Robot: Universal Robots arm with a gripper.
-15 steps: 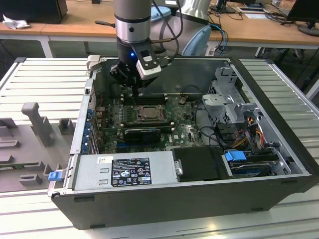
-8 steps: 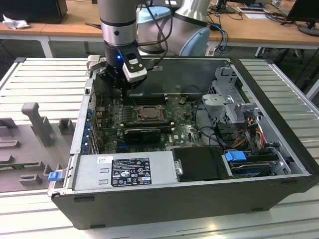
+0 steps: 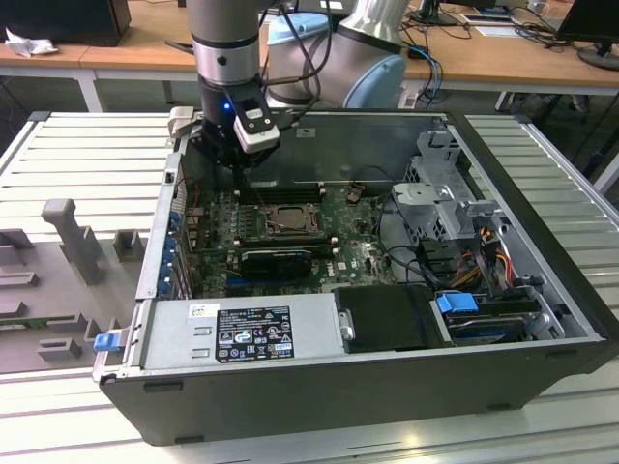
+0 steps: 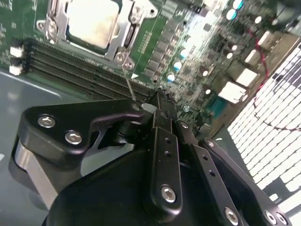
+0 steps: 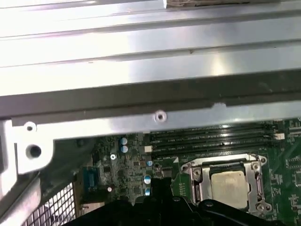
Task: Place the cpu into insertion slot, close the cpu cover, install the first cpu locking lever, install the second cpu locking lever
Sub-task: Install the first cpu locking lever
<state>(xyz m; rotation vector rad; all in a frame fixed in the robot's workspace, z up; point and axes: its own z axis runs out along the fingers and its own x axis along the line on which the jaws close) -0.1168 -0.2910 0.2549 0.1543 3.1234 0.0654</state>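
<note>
The tool [image 3: 239, 170] hangs near the insertion slot [image 3: 280, 220].

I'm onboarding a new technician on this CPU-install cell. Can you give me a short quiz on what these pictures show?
1. True or false: the cpu lies flat on the board with the cpu cover framing its edges.
2. Multiple choice: in the exterior view, the gripper is nearest to: A the cpu; B the blue-tabbed drive; C the grey stand outside the case.
3. Fill in: in the first wrist view, the long black ___ slots run between the cpu and the case wall.

Key: 1 true; 2 A; 3 memory, the memory slots.
</note>
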